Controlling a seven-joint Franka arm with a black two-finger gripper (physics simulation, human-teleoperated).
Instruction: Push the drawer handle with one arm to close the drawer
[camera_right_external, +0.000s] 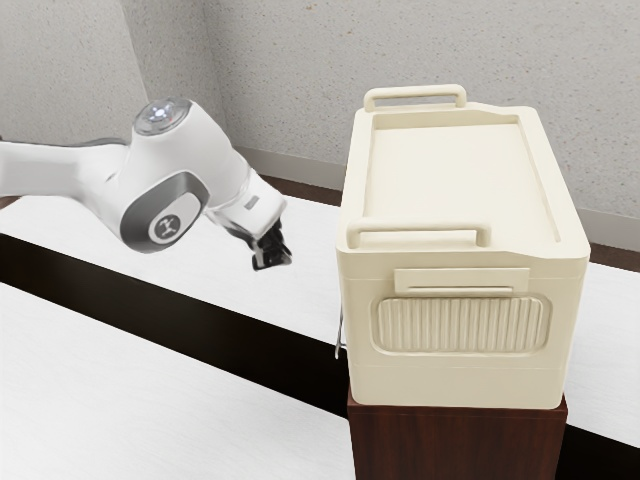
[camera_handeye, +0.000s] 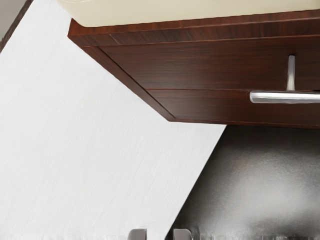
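Nearest the wrist camera, two fingertips of the black hand stand apart with nothing gripped between them; the hand is open. The drawer handle, a silver bar on a slim stem, juts from the front of a dark reddish-brown wooden cabinet, below its top edge. The hand is clear of the handle, touching neither it nor the cabinet. A seam runs across the cabinet's front behind the bar; how far the drawer stands out cannot be told.

On top of the cabinet sits a large cream box, with a shallow recess in its upper face, a raised grip at each end of that face and a ribbed panel on the side toward the exterior camera. The white arm comes in from the exterior view's left, bent downward at the wrist, so that the hand hangs in the air beside the box. Beneath lies the white bench, crossed by a dark strip. A pale speckled wall rises behind.
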